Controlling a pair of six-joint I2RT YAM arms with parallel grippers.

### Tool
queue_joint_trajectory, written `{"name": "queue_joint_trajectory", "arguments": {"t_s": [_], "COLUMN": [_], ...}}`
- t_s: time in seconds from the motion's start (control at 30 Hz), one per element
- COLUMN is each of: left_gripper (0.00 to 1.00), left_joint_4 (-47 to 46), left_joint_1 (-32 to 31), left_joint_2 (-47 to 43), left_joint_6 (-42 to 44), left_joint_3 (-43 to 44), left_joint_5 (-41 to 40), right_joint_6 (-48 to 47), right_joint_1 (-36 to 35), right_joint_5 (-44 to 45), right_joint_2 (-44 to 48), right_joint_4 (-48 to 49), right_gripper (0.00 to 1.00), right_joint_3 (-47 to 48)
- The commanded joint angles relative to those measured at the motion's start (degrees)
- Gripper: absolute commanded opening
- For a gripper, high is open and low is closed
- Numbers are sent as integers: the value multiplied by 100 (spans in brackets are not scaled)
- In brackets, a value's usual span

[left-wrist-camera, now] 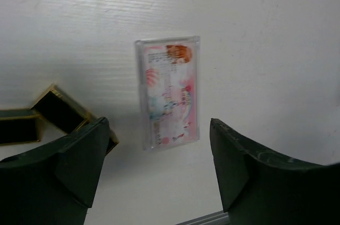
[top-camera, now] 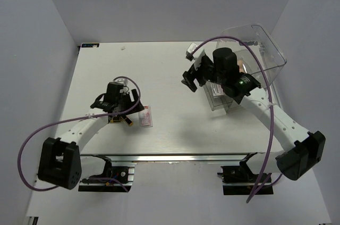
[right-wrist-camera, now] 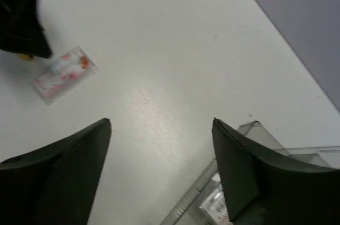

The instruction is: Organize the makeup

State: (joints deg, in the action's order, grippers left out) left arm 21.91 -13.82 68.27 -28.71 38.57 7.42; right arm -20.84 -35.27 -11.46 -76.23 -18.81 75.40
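A pinkish clear-cased palette lies flat on the white table; it also shows in the left wrist view and the right wrist view. Two gold-and-dark lipstick tubes lie just left of it, one beside the other. My left gripper is open and empty, hovering above them. My right gripper is open and empty over the table middle. A second palette lies in the pulled-out drawer. A peach patch shows inside the box.
The large clear plastic drawer box stands at the back right, its drawer pulled out toward the middle. The drawer's rim is just right of my right fingers. The table's front edge is close below my left gripper.
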Motion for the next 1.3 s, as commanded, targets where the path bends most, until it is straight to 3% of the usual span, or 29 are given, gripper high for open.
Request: {"name": "queue_joint_trajectory", "arguments": {"t_s": [0.0, 0.07, 0.23, 0.37, 0.77, 1.03, 1.2, 1.27], "left_gripper": [91, 98, 98, 98, 98, 98, 91, 79], "left_joint_4": [269, 392, 604, 560, 375, 648, 814, 955], "left_joint_1": [-603, -875, -1105, -1184, -1588, -1737, -1860, -1896], "left_joint_2": [370, 755, 1311, 1619, 2190, 2691, 2928, 3069], "left_joint_6": [331, 331, 155, 137, 15, -266, -486, -583], "left_joint_3": [572, 852, 1083, 1135, 1408, 1496, 1706, 1855], "left_joint_5": [-652, -1031, -1664, -1735, -1524, -1875, -2192, -2315], "right_joint_6": [509, 799, 1976, 2329, 2638, 2743, 2822, 2840], "right_joint_1": [98, 204, 809, 1223, 1566, 1698, 1795, 1821], "right_joint_5": [-884, -849, -515, -611, -805, -901, -937, -954], "right_joint_2": [195, 266, 494, 653, 1145, 1382, 1523, 1593], "right_joint_4": [-150, -80, 202, 246, 325, 299, 316, 308], "right_gripper": [87, 89, 89, 89, 89, 89, 89, 89], "right_joint_3": [-130, -130, -201, -306, -763, -913, -1009, -1053]}}
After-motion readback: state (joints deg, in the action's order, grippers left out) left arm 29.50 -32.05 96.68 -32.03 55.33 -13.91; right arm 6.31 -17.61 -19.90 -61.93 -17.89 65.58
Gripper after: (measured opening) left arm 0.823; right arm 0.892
